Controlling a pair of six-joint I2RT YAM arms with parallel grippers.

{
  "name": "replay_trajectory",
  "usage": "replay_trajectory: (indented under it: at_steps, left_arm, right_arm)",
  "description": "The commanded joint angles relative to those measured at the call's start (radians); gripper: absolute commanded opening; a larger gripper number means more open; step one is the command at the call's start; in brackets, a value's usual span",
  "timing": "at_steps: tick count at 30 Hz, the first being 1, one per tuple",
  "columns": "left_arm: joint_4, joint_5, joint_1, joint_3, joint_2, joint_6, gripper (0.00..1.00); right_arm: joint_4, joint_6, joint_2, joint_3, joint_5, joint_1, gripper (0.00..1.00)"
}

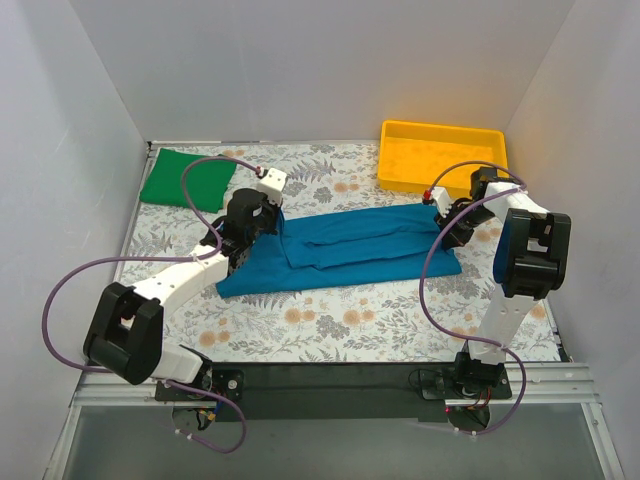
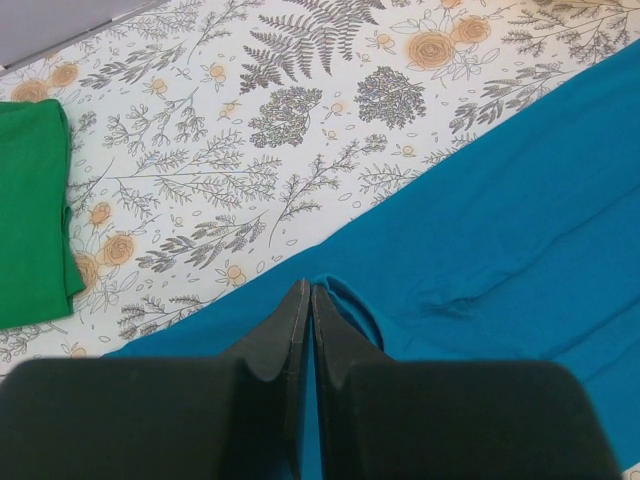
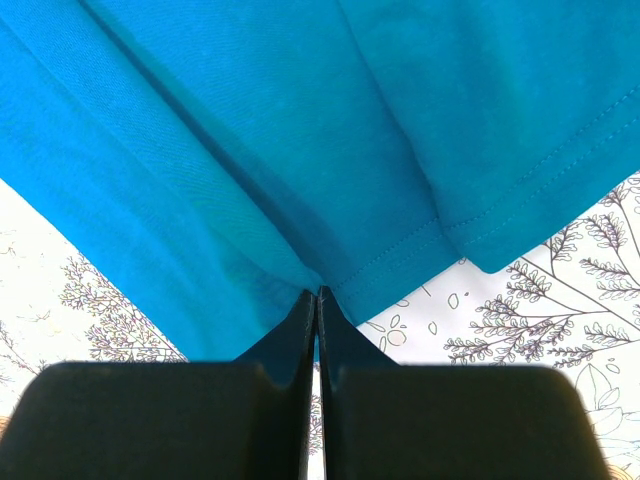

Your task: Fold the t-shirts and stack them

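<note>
T-shirt folding looks to be about halfway through. Far to the left of the yellow tray, level with it at the back of the table, the green t-shirt lies as a compact folded rectangle with neither arm touching it. Closer to the tray, the left gripper has its fingers clenched together on the end of the teal-blue t-shirt that lies farthest from the tray, where a small lip of cloth curls up beside the tips. That shirt lies as a long band, its sides already turned in lengthwise, running from there toward the near left corner of the tray. At the end nearest the tray, just in front of it, the right gripper is likewise pinched shut on the hem, with creases in the fabric running toward its tips. The step in hand seems to be finishing the lengthwise fold of this band. The next move would call for the right gripper to let go of its end, and the left soon after, without letting the turned-in sides spill open. After that, the shirt has to go onto the green one. By count there are two shirts, one folded and one in progress, two arms and one tray.
</note>
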Motion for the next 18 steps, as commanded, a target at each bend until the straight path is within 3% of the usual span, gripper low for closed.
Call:
replay_trajectory:
  at_steps: [1, 9, 14, 15, 16, 18]
  left_arm:
    - [0.026, -0.001, 0.012, 0.038, 0.003, 0.01, 0.0]
    - [0.033, -0.006, 0.021, 0.032, 0.004, 0.002, 0.0]
    - [0.035, -0.001, 0.026, 0.029, 0.003, -0.001, 0.0]
    - [0.035, 0.0, 0.026, 0.028, 0.003, -0.003, 0.0]
    - [0.037, 0.0, 0.026, 0.026, 0.003, -0.003, 0.0]
    - [0.037, 0.0, 0.027, 0.028, 0.001, -0.003, 0.0]
  right_arm:
    - [0.007, 0.008, 0.005, -0.003, 0.001, 0.0, 0.01]
    - [0.008, 0.017, 0.002, 0.005, -0.002, 0.0, 0.03]
    - [0.085, 0.117, -0.022, 0.005, 0.034, 0.0, 0.22]
    - [0.111, 0.151, -0.034, 0.003, 0.044, 0.0, 0.28]
    - [0.129, 0.215, -0.059, 0.003, 0.062, 0.0, 0.43]
    - [0.218, 0.292, -0.102, -0.012, 0.117, 0.0, 0.48]
